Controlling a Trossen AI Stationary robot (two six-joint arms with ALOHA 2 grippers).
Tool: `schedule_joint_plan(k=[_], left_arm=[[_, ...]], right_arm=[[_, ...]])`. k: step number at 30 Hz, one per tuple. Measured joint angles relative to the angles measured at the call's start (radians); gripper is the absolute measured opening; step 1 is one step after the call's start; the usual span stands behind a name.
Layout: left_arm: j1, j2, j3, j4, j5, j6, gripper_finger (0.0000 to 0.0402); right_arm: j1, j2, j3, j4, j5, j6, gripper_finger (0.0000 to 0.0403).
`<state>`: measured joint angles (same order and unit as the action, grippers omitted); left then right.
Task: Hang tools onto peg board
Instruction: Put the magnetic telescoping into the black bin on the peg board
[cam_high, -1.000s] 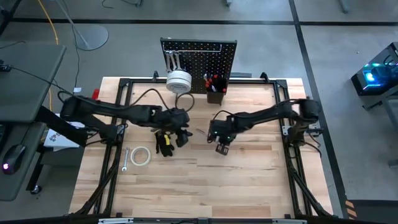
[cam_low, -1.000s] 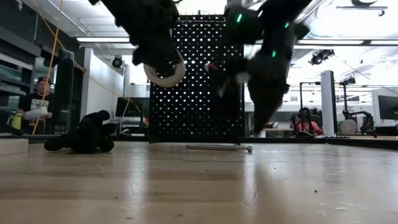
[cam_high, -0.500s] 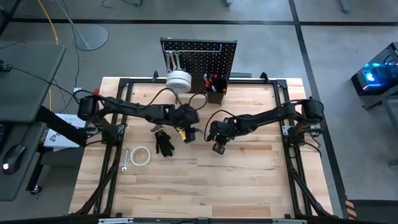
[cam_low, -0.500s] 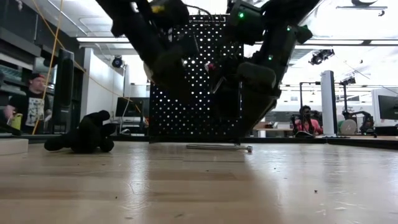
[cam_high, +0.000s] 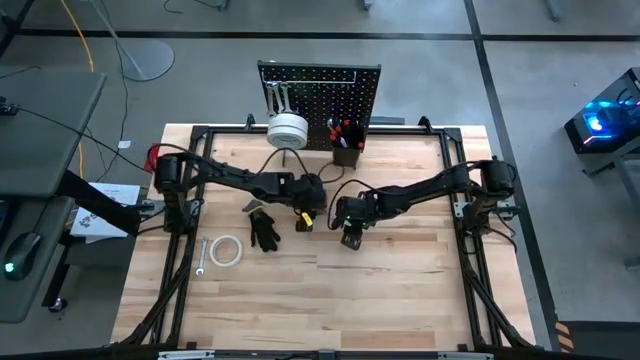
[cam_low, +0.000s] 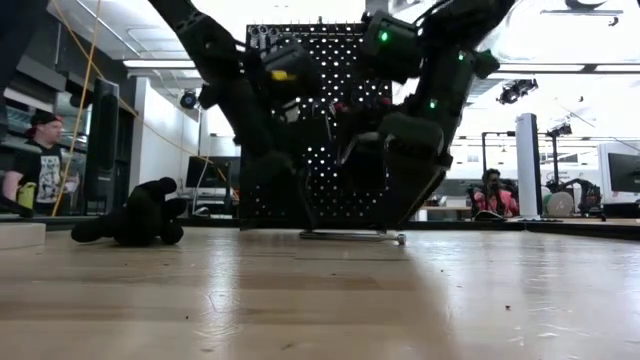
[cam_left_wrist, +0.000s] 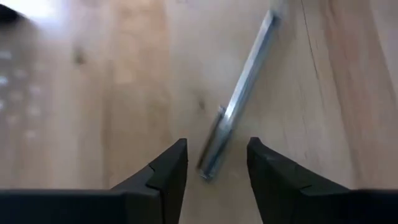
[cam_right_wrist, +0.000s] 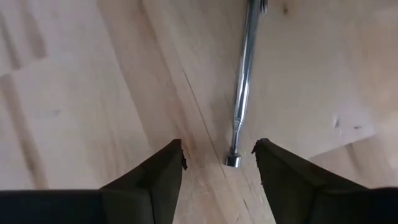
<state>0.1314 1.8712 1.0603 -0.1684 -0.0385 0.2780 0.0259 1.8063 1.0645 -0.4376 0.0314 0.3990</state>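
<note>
left pincer (cam_left_wrist: 214, 165): fingers apart, empty, over slim silver metal tool (cam_left_wrist: 239, 106), far end cut off | right pincer (cam_right_wrist: 217, 165): fingers apart, empty, over thin silver rod (cam_right_wrist: 241, 81) on wooden table (cam_high: 400, 290) | black perforated peg board (cam_high: 320, 105): upright at table's far edge, partly hidden by arms in low view

A slim silver wrench (cam_left_wrist: 239, 102) lies flat on the wood—glove (cam_high: 264, 231) and tape roll (cam_high: 225, 251) nearby.

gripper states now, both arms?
Left gripper: open, empty, over a silver rod on the table.
Right gripper: open, empty, over a silver rod.
</note>
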Motion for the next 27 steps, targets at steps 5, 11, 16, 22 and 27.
schedule_joint_plan(k=[5, 11, 16, 22, 27], left_arm=[[0.000, 0.058, 0.004, -0.013, 0.034, 0.041, 0.0123], [-0.016, 0.096, 0.009, -0.063, 0.117, -0.039, 0.0039], [-0.052, 0.100, 0.006, -0.052, 0.188, -0.144, 0.0019], [-0.095, 0.079, 0.008, -0.044, 0.200, -0.219, 0.0013], [-0.103, 0.006, 0.000, -0.047, 0.194, -0.229, 0.0006]], right_arm=[[0.005, 0.076, 0.005, 0.028, -0.022, 0.078, 0.0194], [0.041, 0.148, 0.015, -0.002, 0.028, 0.241, 0.0148], [0.071, 0.152, 0.015, -0.029, 0.046, 0.203, 0.0020], [0.084, 0.120, 0.015, -0.061, -0.021, 0.192, 0.0003], [0.088, 0.060, 0.036, -0.123, -0.023, 0.159, 0.0002]])
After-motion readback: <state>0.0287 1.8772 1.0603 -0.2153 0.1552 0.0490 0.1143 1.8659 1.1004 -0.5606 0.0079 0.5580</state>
